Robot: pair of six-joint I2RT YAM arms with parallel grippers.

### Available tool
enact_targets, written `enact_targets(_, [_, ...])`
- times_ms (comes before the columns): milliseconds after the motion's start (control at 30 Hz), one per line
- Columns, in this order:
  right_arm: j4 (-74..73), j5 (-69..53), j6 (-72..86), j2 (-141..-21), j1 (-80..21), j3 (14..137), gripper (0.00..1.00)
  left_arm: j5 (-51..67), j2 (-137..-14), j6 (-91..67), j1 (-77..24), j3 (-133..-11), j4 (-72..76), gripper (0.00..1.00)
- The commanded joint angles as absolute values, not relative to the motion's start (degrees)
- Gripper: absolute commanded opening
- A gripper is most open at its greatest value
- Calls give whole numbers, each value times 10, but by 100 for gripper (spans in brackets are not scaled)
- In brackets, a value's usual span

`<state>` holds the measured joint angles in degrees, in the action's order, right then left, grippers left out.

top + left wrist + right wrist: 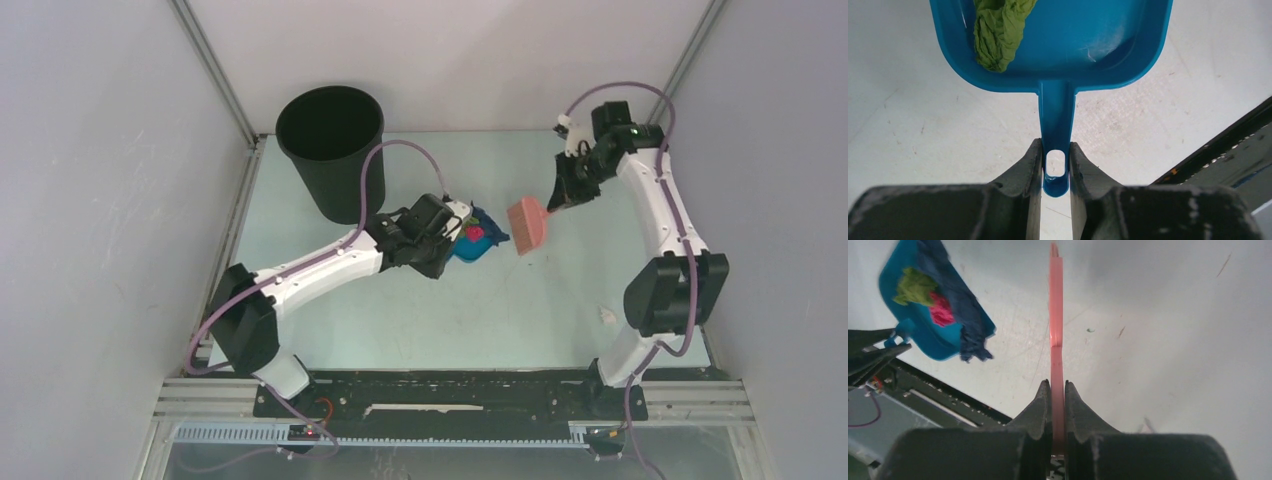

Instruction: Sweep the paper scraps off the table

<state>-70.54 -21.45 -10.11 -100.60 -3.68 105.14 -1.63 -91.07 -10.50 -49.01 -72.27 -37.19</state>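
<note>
Paper scraps (940,310) green, magenta, dark blue, crumpled, heaped in blue dustpan (1098,30); table (420,310) pale mint, scuffed.

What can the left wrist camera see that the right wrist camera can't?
Only the left wrist view shows, close up, the left gripper pinching the blue dustpan by its handle. Only the right wrist view shows the right gripper holding the pink brush, plus a pink scrap and a dark blue scrap. Both show the dustpan, the green scrap and the table.
</note>
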Motion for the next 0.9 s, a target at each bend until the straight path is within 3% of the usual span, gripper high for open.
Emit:
enact_targets(0, [-652, -323, -103, -940, -4, 920, 0, -30, -870, -133, -486, -785, -390, 0])
enact_targets(233, [-608, -469, -126, -917, 31, 763, 0, -6, -848, -157, -433, -865, -436, 0])
enact_targets(400, [-650, -613, -188, -969, 38, 737, 0, 76, -835, -175, -344, -924, -443, 0])
enact_targets(533, [-679, -654, -228, -1012, 39, 736, 0, 145, -836, -207, -263, -979, -431, 0])
enact_targets(733, [-693, -654, -244, -1017, 42, 736, 0, 233, -816, -297, -175, -963, -332, 0])
enact_targets(867, [-693, -651, -245, -1017, 43, 736, 0, 304, -780, -437, -128, -848, -120, 0])
